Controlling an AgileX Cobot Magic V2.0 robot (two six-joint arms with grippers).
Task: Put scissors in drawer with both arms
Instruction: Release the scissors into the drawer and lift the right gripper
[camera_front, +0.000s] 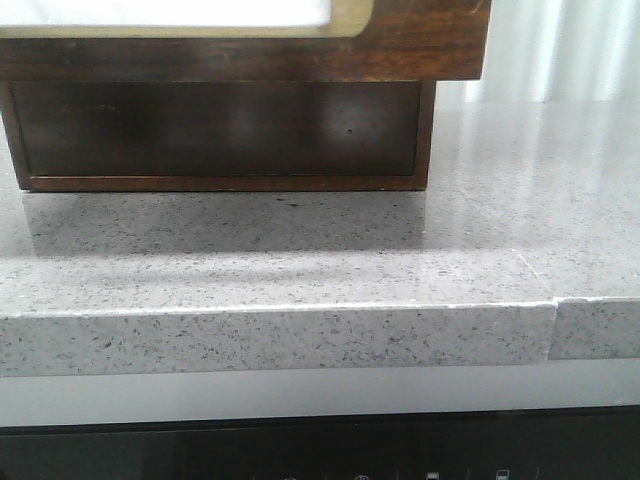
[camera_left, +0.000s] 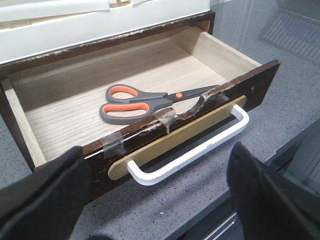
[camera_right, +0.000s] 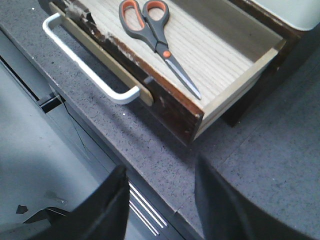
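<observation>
One pair of small scissors with dark grey handles and orange-lined finger loops (camera_left: 150, 102) lies flat on the pale, fine-grained wooden floor of the pulled-out dark-brown wooden drawer (camera_left: 65, 107), blades closed and slim. The drawer front is scratched and chipped along its top edge, with bits of clear tape stuck to it, and carries a long rounded tan backing plate with a white loop handle (camera_left: 195, 150). It rests on a speckled grey stone worktop (camera_front: 480, 240), smooth and faintly glossy. In the left wrist view the left tool (camera_left: 155, 200) fills the lower corners of the frame, its black fingers spread wide and empty, with the scissors above centre, well apart beyond the drawer front. In the right wrist view the right tool (camera_right: 160, 205) sits at the bottom edge, fingers parted and empty, over the worktop's edge; the scissors (camera_right: 155, 42) lie at the upper centre, well apart.
</observation>
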